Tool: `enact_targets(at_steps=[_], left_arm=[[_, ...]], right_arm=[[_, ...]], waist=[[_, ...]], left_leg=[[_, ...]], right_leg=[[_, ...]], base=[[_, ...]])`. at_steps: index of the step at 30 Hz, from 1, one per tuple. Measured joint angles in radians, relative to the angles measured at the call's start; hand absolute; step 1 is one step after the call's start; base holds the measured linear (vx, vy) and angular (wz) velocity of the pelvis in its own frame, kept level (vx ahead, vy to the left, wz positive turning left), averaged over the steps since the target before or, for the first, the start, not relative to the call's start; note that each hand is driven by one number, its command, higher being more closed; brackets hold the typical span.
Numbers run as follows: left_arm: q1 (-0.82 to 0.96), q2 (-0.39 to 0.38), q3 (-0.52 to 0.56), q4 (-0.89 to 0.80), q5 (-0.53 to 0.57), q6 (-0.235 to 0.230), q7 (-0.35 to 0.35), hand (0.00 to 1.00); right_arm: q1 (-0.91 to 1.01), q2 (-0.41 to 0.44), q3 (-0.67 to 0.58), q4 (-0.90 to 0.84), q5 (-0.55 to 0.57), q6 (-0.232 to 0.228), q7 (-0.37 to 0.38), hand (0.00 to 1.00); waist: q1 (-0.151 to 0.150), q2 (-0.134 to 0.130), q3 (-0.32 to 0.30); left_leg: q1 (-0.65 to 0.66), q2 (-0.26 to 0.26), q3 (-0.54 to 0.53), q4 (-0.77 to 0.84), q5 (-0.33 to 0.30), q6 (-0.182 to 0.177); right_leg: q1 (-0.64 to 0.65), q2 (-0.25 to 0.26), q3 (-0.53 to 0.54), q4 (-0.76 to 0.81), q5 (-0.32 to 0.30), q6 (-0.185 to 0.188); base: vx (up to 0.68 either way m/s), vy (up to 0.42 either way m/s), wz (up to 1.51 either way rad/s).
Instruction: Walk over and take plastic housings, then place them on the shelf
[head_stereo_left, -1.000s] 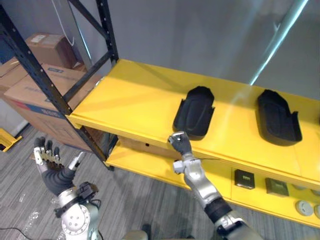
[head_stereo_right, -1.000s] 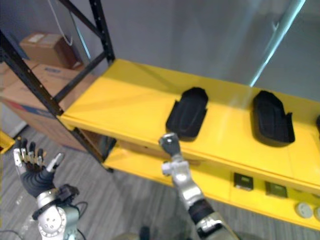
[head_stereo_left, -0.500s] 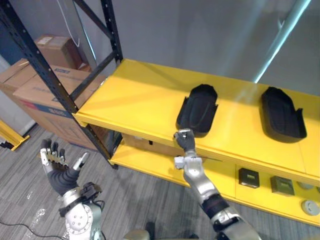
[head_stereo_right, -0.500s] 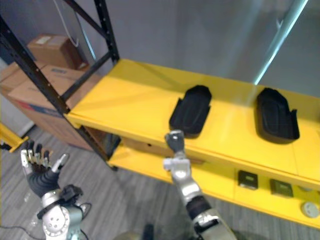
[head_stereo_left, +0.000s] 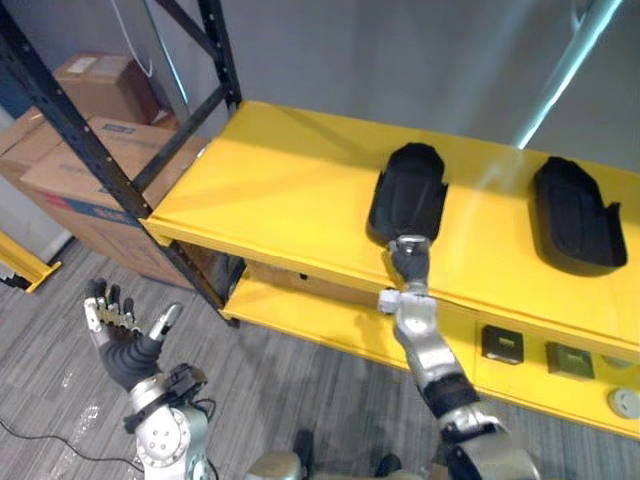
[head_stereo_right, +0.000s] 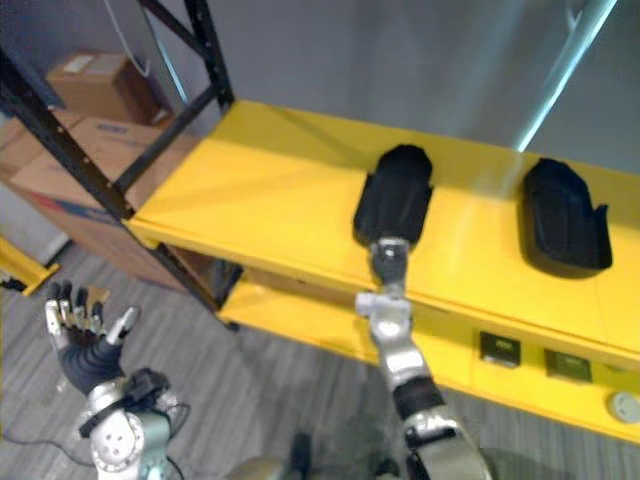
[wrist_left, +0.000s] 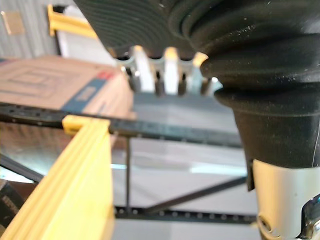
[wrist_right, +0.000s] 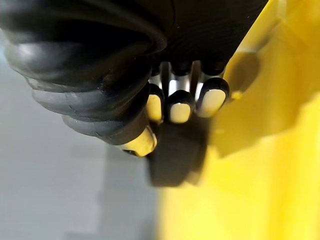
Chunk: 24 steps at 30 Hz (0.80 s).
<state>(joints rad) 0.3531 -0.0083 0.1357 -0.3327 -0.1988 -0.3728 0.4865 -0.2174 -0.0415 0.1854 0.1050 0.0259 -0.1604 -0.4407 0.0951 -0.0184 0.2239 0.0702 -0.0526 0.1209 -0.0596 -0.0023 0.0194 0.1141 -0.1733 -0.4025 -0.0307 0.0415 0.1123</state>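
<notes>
Two black plastic housings lie on the yellow shelf's (head_stereo_left: 270, 190) upper board: one in the middle (head_stereo_left: 408, 200), the other to the right (head_stereo_left: 572, 212). My right hand (head_stereo_left: 410, 258) is raised to the shelf's front edge, right at the near end of the middle housing; the right wrist view shows that dark housing (wrist_right: 175, 152) just past the hand (wrist_right: 181, 106). My left hand (head_stereo_left: 120, 328) is held up low at the left over the floor, open with its fingers spread and holding nothing.
Black rack uprights (head_stereo_left: 75, 140) and braces frame the shelf's left end. Cardboard boxes (head_stereo_left: 70, 165) are stacked behind them. The lower yellow board holds small dark square parts (head_stereo_left: 500, 343) and a round one (head_stereo_left: 625, 402). A yellow bar (head_stereo_left: 20, 265) lies on the grey floor at the left.
The camera has shifted. My right hand has moved forward and closer to the near end of the middle housing. The left hand stays raised and open.
</notes>
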Motion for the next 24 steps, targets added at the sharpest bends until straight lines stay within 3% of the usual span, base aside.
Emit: enact_targets(at_steps=[3,6,8,11,17,24], left_arm=[[0.004,0.000,0.017,0.000,0.000,0.000,0.023,0.00],[0.012,0.001,0.049,-0.003,-0.001,0.003,0.022,0.00],[0.023,0.001,0.064,-0.016,-0.002,0.004,0.021,0.00],[0.052,0.001,0.085,-0.074,-0.031,0.004,0.014,0.00],[0.057,0.001,0.080,-0.100,-0.030,0.006,0.011,0.00],[0.056,0.001,0.031,-0.100,-0.028,0.028,0.014,0.00]], right_arm=[[0.151,-0.034,-0.004,-0.247,0.050,0.005,0.119,1.00],[0.248,-0.083,-0.040,-0.394,0.137,0.005,0.240,1.00],[0.283,-0.106,-0.052,-0.433,0.202,-0.003,0.299,1.00],[0.302,-0.120,-0.043,-0.460,0.262,-0.021,0.390,1.00],[0.329,-0.124,-0.002,-0.491,0.294,-0.023,0.436,1.00],[0.272,-0.121,0.125,-0.426,0.289,-0.024,0.412,1.00]], waist=[[-0.008,-0.018,0.010],[-0.035,-0.029,0.011],[-0.052,-0.030,0.011],[-0.053,-0.031,0.010],[-0.053,-0.036,0.007],[-0.050,-0.043,0.003]], left_leg=[[0.002,0.007,0.034,0.040,-0.039,-0.003],[0.002,0.009,0.055,0.056,-0.062,-0.002],[0.000,0.010,0.059,0.065,-0.075,-0.004],[-0.001,0.016,0.082,0.068,-0.090,-0.008],[0.000,0.023,0.082,0.071,-0.088,-0.005],[0.005,0.024,0.080,0.072,-0.088,-0.005]], right_leg=[[0.001,0.003,0.037,0.001,0.000,0.000],[0.000,0.002,0.057,0.002,0.000,0.000],[0.001,0.002,0.060,0.002,0.000,0.000],[-0.008,0.006,0.078,0.003,0.000,0.000],[-0.007,0.014,0.078,0.003,0.000,0.000],[-0.007,0.015,0.077,0.003,0.000,0.000]], base=[[0.06,0.011,-0.37],[0.00,0.018,-0.25],[-0.02,0.015,-0.12],[-0.01,0.003,-0.17],[0.02,-0.014,-0.01],[0.01,-0.006,0.02]])
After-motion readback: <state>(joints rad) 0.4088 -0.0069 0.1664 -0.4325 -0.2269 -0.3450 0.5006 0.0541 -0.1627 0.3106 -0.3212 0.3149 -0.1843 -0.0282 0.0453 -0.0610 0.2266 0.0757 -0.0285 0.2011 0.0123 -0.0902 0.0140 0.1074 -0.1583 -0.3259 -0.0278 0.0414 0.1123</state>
